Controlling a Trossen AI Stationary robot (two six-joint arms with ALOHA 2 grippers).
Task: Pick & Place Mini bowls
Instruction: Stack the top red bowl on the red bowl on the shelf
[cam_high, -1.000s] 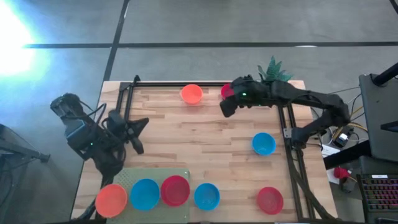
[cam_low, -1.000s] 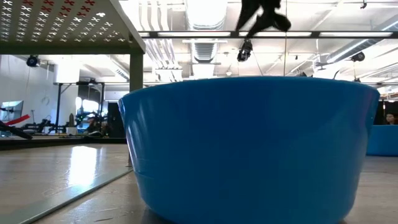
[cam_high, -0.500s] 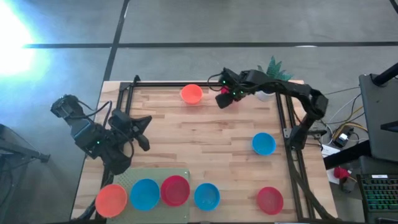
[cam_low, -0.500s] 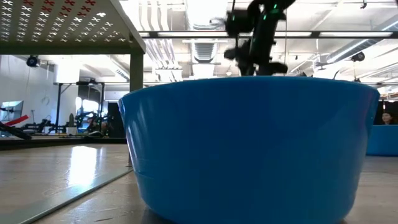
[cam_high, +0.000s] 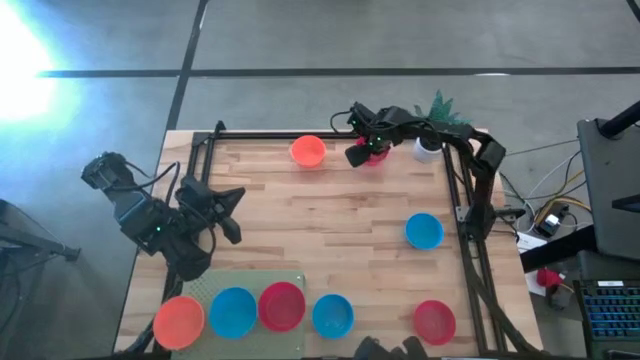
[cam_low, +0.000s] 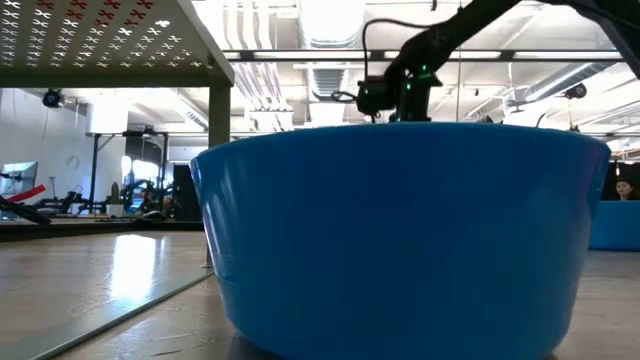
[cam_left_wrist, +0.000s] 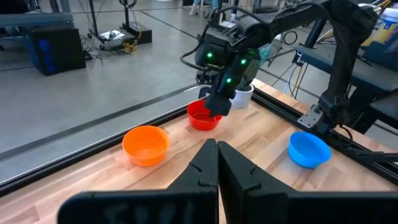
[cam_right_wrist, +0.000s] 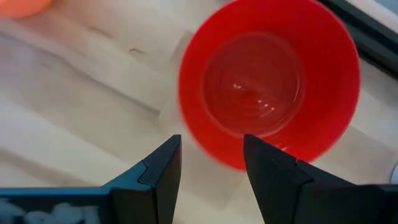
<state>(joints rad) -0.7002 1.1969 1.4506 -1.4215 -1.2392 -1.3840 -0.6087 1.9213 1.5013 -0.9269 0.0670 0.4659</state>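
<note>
The right gripper hangs right over the red bowl at the far edge of the table, its fingers spread apart and empty, the bowl's near rim sitting just ahead of the gap between them. That bowl stands beside the small white pot, with an orange bowl further along the same edge. The left gripper waits well away from the red bowl, fingers pressed together. The right arm looks plainly nearer for this pick.
</note>
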